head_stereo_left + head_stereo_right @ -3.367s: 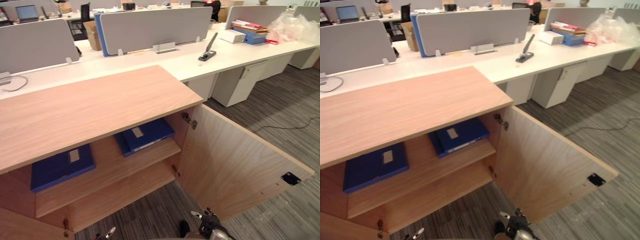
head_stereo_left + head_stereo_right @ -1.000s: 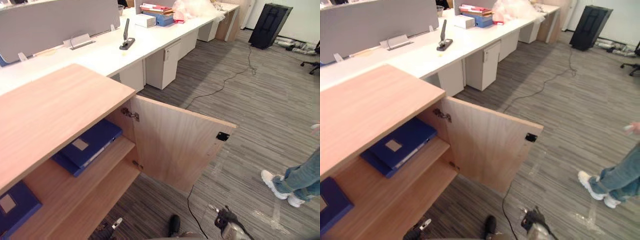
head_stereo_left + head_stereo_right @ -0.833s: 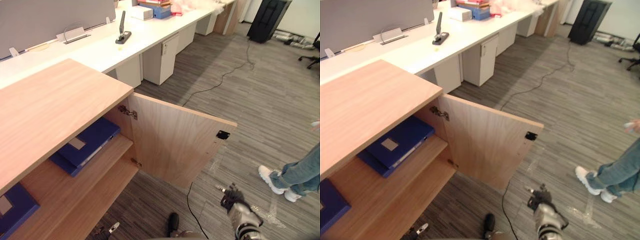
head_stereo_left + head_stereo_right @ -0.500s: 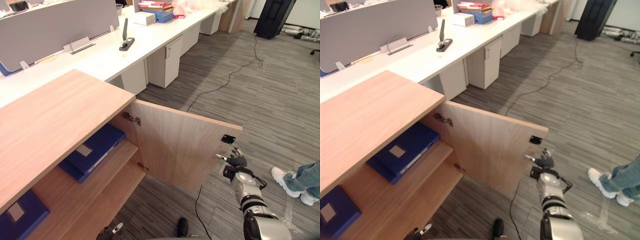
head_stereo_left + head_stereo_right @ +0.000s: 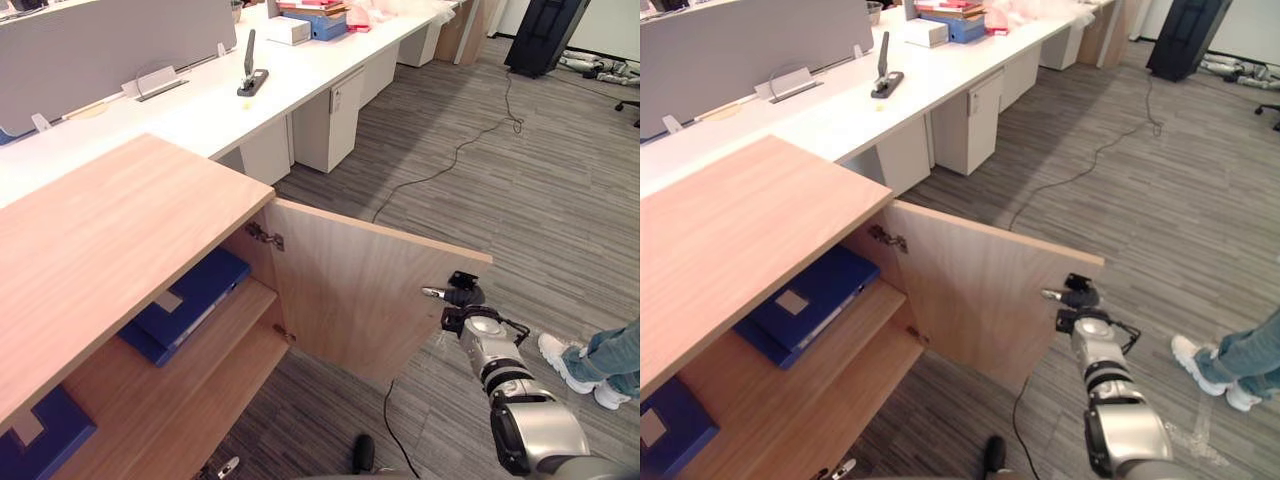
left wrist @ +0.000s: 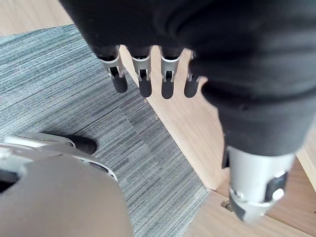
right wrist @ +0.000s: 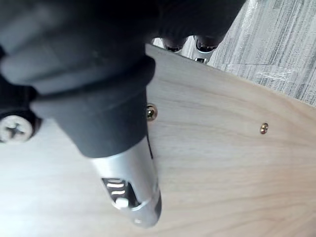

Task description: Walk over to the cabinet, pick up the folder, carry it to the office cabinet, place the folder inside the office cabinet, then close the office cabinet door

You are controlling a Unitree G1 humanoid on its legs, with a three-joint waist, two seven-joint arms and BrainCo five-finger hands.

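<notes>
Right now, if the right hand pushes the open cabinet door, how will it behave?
The cabinet door looks like a rigid wood panel, so it likely won't flex. Hung on two hinges, it should swing, not slide. The right hand sits near the free edge, so probably light effort.

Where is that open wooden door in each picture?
Left eye view: door centre-right, swung out over the carpet.
Right eye view: centre, likewise.
Right wrist view: the door behind the right hand.
Left wrist view: wooden panel beside carpet; cannot tell if it's this door.
Shared landmark: black catch at the door's outer corner.
</notes>
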